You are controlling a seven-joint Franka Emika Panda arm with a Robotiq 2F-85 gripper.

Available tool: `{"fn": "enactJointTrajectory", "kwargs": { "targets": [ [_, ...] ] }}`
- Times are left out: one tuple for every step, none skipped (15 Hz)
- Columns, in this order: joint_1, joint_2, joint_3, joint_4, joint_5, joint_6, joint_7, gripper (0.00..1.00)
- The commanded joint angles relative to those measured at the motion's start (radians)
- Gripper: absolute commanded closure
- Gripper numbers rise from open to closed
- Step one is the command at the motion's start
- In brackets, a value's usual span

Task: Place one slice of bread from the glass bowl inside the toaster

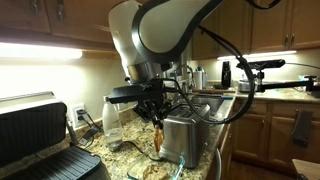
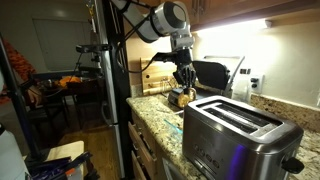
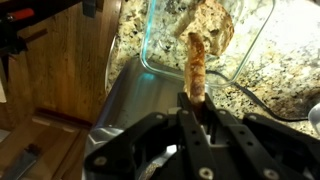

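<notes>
Currently the pincer [image 3: 197,108] is clamped on the slice of bread [image 3: 196,60], whose long axis points to 12 o'clock above the glass bowl [image 3: 147,45]. The toaster [image 3: 135,100] lies at 8 o'clock in the wrist view.

I see the slice of bread [image 3: 196,62] golden-brown, the gripper [image 3: 197,106] black at 6 o'clock, the toaster [image 3: 128,95] shiny silver at 8 o'clock, the glass bowl [image 3: 150,45] clear, and the countertop [image 3: 285,60] speckled tan-and-brown granite (glare-washed around 3 o'clock).
</notes>
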Motion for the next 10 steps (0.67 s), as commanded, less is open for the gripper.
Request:
{"fn": "enactJointTrajectory", "kwargs": {
  "targets": [
    [0.015, -0.066, 0.011, 0.005, -0.040, -0.093, 0.035, 0.96],
    [0.013, -0.081, 0.016, 0.005, -0.044, -0.112, 0.040, 0.96],
    [0.011, -0.092, 0.020, 0.005, -0.046, -0.127, 0.044, 0.96],
    [0.008, -0.108, 0.024, -0.001, -0.049, -0.141, 0.050, 0.96],
    [0.006, -0.121, 0.027, -0.006, -0.050, -0.151, 0.055, 0.96],
    [0.003, -0.135, 0.029, -0.011, -0.049, -0.163, 0.060, 0.96],
    [0.001, -0.147, 0.032, -0.014, -0.049, -0.175, 0.065, 0.96],
    [-0.002, -0.162, 0.033, -0.020, -0.048, -0.184, 0.068, 0.96],
    [-0.004, -0.175, 0.035, -0.024, -0.047, -0.193, 0.071, 0.96],
    [-0.008, -0.189, 0.035, -0.030, -0.046, -0.199, 0.075, 0.96]
  ]
}}
